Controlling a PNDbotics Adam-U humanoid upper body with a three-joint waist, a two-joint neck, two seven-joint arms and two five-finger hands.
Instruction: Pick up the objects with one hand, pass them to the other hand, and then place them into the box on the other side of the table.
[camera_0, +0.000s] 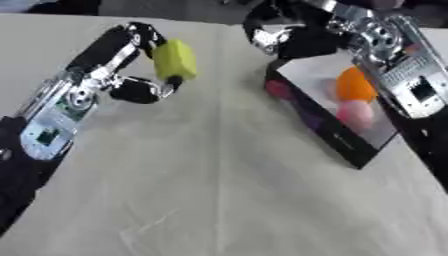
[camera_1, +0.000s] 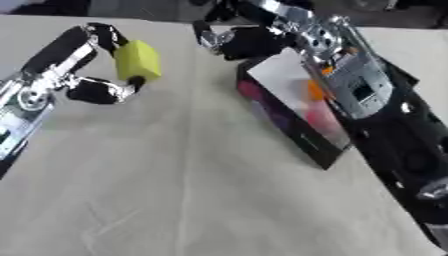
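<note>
A yellow block (camera_0: 175, 59) is held above the table at the upper left, pinched between the fingers and thumb of my left hand (camera_0: 136, 55). My right hand (camera_0: 284, 37) hovers at the top centre, over the far corner of the black box (camera_0: 325, 131), a short gap to the right of the block. Its fingers look curled, with nothing seen in them. Inside the box lie an orange object (camera_0: 354, 85) and a pink object (camera_0: 357, 114), partly hidden by my right forearm (camera_0: 402, 70).
The table (camera_0: 210, 190) is covered with a beige cloth. The box stands at the right side, its near corner pointing toward me. Dark shapes line the far edge.
</note>
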